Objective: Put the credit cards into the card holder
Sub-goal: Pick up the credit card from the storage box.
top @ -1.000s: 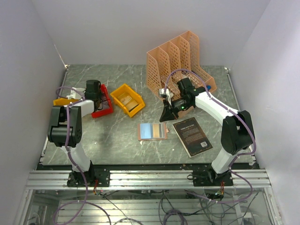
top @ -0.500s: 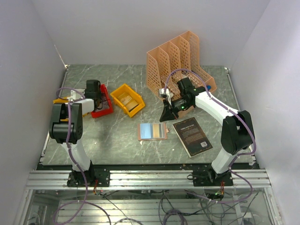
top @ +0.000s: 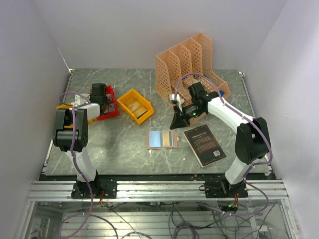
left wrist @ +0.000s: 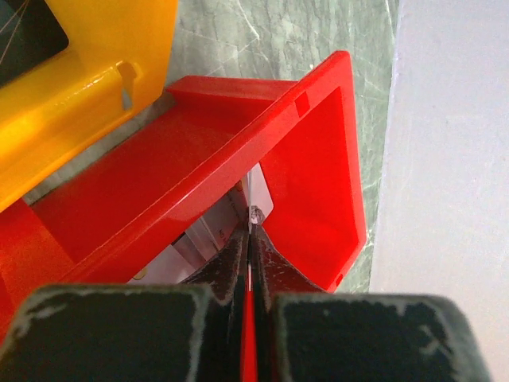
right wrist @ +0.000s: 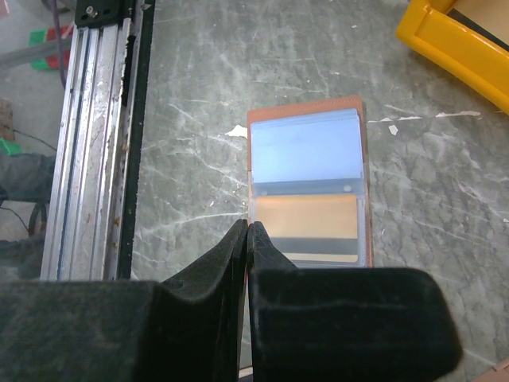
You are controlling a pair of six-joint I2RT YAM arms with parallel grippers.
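The card holder (top: pixel 162 139) lies open on the table, pink-edged, with a pale blue face and a tan card in its sleeve (right wrist: pixel 310 227). My right gripper (top: pixel 174 123) hovers well above the holder's far edge, shut, with nothing between its fingertips (right wrist: pixel 246 227). My left gripper (top: pixel 103 103) reaches down into the red bin (left wrist: pixel 318 175), where pale credit cards (left wrist: pixel 211 239) lie on the floor. Its jaws are shut on the thin white edge of a credit card (left wrist: pixel 249 187) that stands upright between them. In the top view my left wrist hides the cards in the bin.
A yellow bin (top: pixel 135 105) stands right of the red bin (top: pixel 112 109), and another yellow bin (top: pixel 67 107) sits under my left arm. A black book (top: pixel 204 144) lies right of the holder. The peach lattice file organizer (top: pixel 189 64) stands behind my right arm.
My left gripper has shifted slightly toward the far end of the red bin and closed from partly open. My right arm and the card holder have not moved.
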